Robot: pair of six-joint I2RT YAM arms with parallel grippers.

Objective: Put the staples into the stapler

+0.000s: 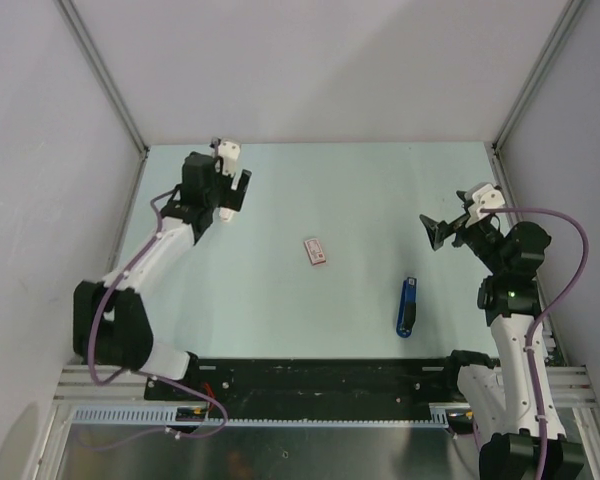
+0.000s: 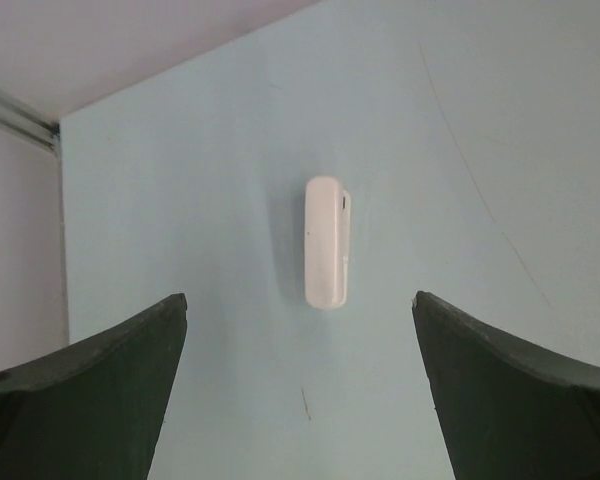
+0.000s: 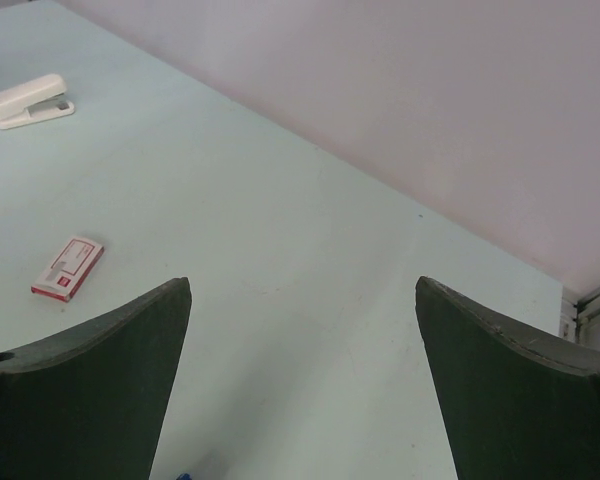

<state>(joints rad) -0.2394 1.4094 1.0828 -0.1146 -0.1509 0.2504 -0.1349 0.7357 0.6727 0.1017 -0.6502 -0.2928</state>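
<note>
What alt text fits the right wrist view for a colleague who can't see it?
The right hand is open and empty, its two dark fingers wide apart above a pale green table. A pink-and-white staple box lies at left, and a white stapler sits farther off, near the upper left corner.

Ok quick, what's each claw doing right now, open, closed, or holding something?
Left claw: open, holding nothing.
Right claw: open, holding nothing.
</note>
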